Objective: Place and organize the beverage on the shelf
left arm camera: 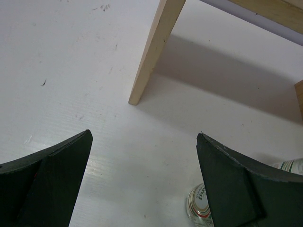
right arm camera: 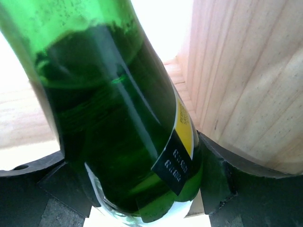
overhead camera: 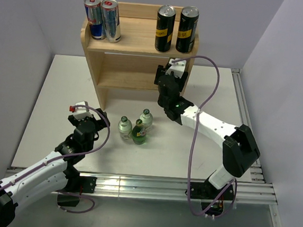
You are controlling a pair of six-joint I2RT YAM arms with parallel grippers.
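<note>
Green glass bottle point(right arm camera: 118, 118) clamped in the right gripper point(right arm camera: 137, 182), close beside a panel of the light-wood shelf point(overhead camera: 137, 41) at upper centre, left gripper point(left arm camera: 144, 142) gaping wide and empty at lower left.

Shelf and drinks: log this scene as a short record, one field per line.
shelf: light wood, two tiers, at the far side of the table
top tier: two silver-blue cans at left, two black-yellow cans at right, all upright
right gripper: shut on a green bottle, at the lower tier, close to a side panel
left gripper: open, empty, over the table
waiting: three small bottles upright in front of the shelf
</note>
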